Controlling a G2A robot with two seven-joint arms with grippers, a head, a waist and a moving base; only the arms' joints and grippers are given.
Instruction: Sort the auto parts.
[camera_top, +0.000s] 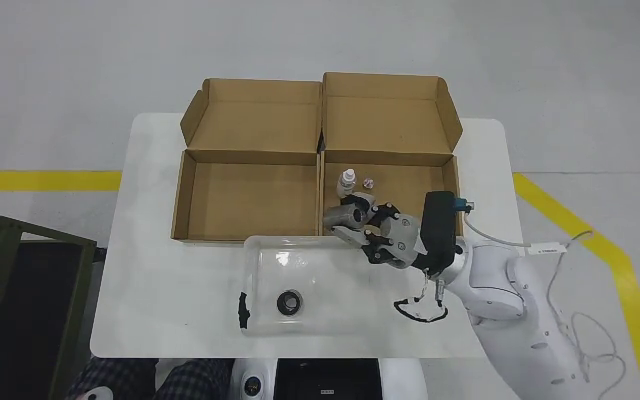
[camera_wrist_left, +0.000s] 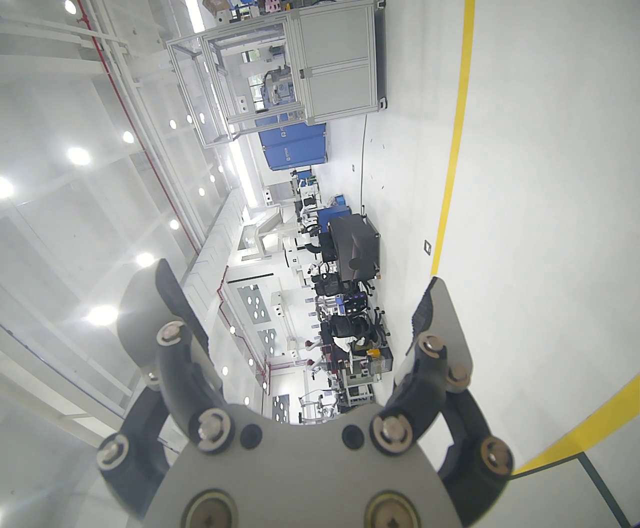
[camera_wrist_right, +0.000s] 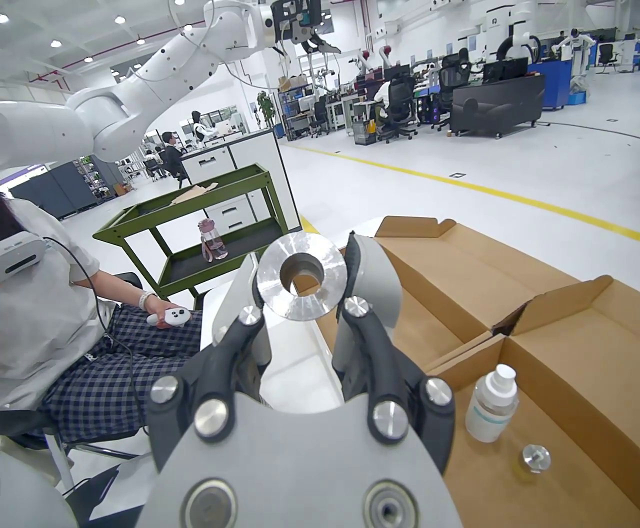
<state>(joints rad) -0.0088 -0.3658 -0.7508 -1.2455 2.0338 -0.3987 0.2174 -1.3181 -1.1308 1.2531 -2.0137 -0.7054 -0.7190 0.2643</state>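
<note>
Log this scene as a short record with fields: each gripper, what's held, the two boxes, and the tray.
right gripper: shut on a silver metal ring, above a near corner of the first brown cardboard box
first box contents: small white plastic bottle, upright; small round metal knob beside it
left gripper: open, holding nothing, raised high
second brown cardboard box: beside the first, lid open
clear plastic tray: in front of both boxes; holds a black ring; black strip at one end
</note>
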